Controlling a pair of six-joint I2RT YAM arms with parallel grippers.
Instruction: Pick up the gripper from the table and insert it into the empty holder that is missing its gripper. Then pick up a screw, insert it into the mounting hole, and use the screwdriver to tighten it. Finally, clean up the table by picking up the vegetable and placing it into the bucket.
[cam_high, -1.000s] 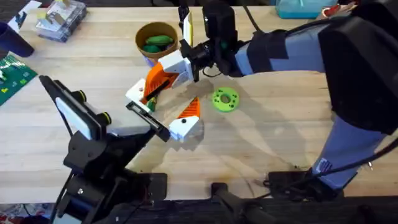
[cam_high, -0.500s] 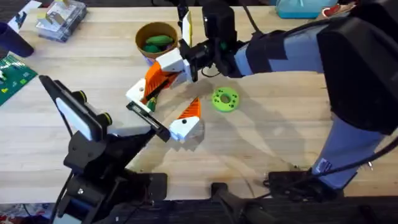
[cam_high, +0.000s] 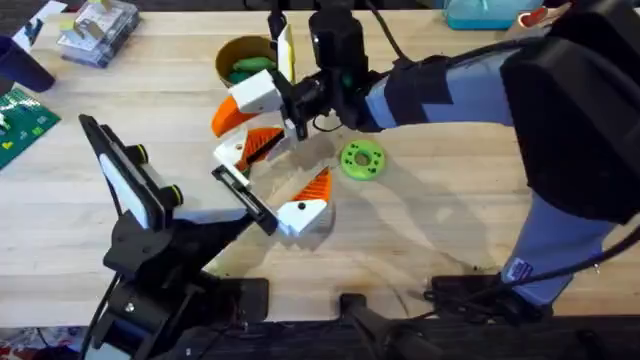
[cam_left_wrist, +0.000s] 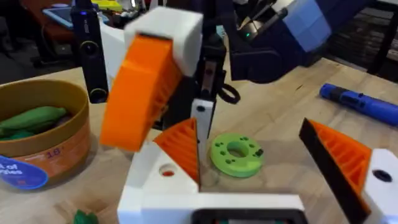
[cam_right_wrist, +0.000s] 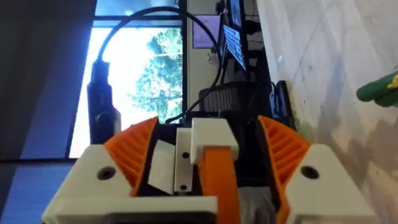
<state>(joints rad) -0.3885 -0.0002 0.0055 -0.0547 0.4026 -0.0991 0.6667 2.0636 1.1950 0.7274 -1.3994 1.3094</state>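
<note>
- Above the desk (cam_high: 450, 220), I see the right pincer (cam_high: 290, 105) letting go of the gripper (cam_high: 245, 100).
- My left wrist view adds the screwdriver (cam_left_wrist: 357, 99); the left pincer (cam_left_wrist: 261, 186) stands wide.

We see matt, ribbed orange plastic on the gripper (cam_left_wrist: 140, 93), pale grained wood on the table (cam_high: 440, 220), and smooth green plastic on the flanged ring (cam_left_wrist: 235, 154).
</note>
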